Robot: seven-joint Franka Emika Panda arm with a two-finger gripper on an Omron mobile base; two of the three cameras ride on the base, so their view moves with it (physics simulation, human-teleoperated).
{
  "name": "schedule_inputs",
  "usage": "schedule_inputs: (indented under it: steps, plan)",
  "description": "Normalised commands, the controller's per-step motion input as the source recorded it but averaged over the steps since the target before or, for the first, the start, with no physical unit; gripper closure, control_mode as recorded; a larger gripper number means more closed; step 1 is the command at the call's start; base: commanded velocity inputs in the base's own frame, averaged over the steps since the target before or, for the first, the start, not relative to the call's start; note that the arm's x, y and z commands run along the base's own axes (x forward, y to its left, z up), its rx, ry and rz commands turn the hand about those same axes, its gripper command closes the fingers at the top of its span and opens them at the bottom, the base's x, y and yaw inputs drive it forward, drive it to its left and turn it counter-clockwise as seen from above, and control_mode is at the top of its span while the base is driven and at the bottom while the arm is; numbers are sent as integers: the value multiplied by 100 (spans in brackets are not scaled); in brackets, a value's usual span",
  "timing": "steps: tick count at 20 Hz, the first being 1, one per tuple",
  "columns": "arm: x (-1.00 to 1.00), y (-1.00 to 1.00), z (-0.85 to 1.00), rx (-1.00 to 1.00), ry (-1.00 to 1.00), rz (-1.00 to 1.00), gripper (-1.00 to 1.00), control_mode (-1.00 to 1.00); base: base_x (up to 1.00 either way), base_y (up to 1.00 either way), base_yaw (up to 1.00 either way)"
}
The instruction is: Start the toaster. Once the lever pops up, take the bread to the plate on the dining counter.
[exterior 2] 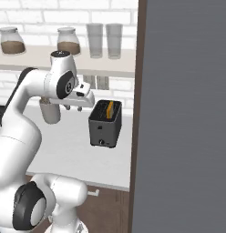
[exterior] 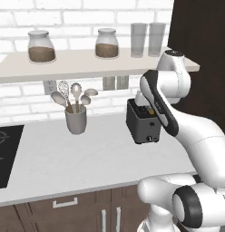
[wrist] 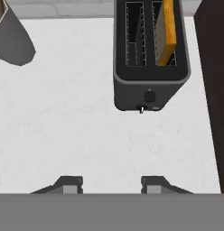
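The dark grey toaster [exterior: 142, 124] [exterior 2: 105, 126] [wrist: 150, 85] stands on the white kitchen counter near a dark wall panel. The bread [wrist: 167, 31] [exterior 2: 110, 109] stands upright in the slot nearer that panel, glowing orange. The other slot is empty. A small lever [wrist: 142, 109] and a knob sit on the toaster's front face. My gripper [wrist: 111, 184] [exterior 2: 74, 108] hangs above the counter in front of the toaster, pointing down, open, with nothing between its fingers. The plate and the dining counter are out of view.
A grey utensil cup [exterior: 76, 120] [wrist: 12, 34] with spoons and a whisk stands left of the toaster. Above is a shelf [exterior: 78, 63] with jars and glasses. A black cooktop [exterior: 5, 154] lies far left. A tall grey panel [exterior 2: 187, 113] rises right of the toaster.
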Motion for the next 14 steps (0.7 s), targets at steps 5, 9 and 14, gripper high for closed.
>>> schedule_inputs:
  steps: [5, 9, 14]
  plan:
    - [-3, -10, -9, 0, 0, -1, -100, -100, 0, 0, 0]
    - [0, -52, -49, 0, -6, -7, -100, -100, 0, 0, 0]
    - [0, -49, -55, 0, -5, -5, -100, -100, 0, 0, 0]
